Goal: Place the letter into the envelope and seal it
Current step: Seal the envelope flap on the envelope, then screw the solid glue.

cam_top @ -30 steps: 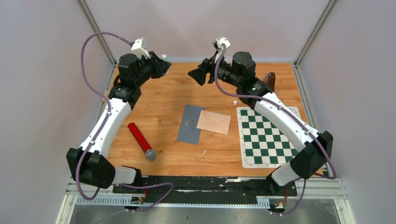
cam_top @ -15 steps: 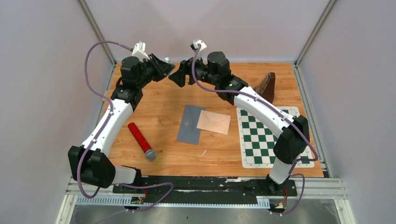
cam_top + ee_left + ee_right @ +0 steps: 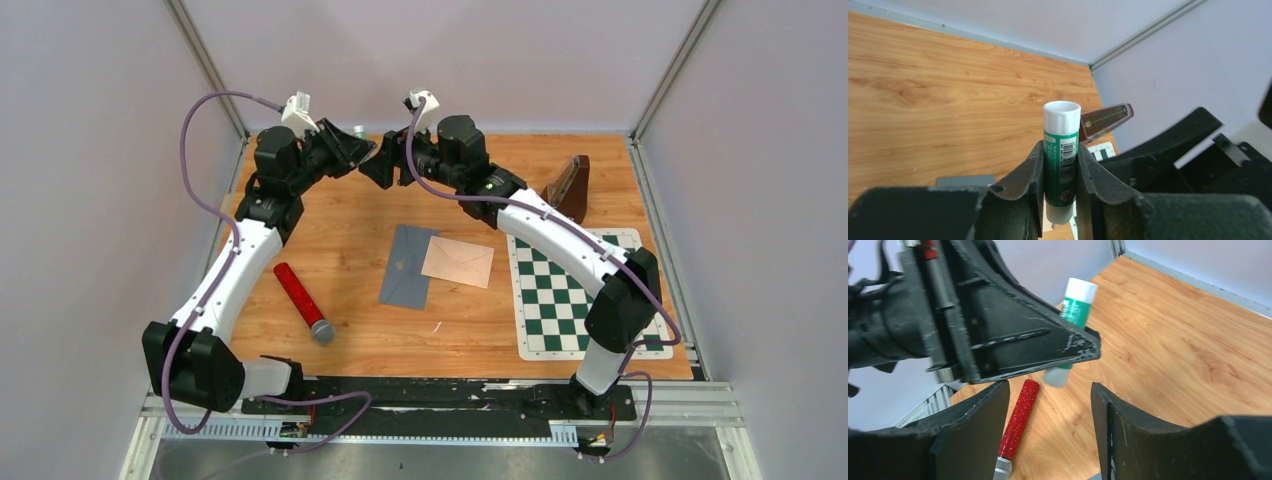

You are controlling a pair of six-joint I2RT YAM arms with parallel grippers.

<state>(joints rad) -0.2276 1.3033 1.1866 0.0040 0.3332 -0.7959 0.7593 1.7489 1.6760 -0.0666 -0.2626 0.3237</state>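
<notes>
Left gripper (image 3: 1059,148) is clamping a glue stick (image 3: 1061,120). Right gripper (image 3: 1048,390) is gaping wide just beside it, holding nothing. The tan envelope (image 3: 458,262) is overlapping the grey letter (image 3: 402,268) mid-table, with a red microphone (image 3: 300,296) and a chess mat (image 3: 575,295) flanking them.

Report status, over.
Left pincer shut on glue stick, raised. Right pincer open, close beside it. Tan paper overlaps gray paper mid-table, untouched. Red microphone lies apart, left.

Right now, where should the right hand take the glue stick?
Probably the lower end of the glue stick: it sticks out below the left hand, which pinches the green body. Bring the open right hand in from the side opposite the left one.
</notes>
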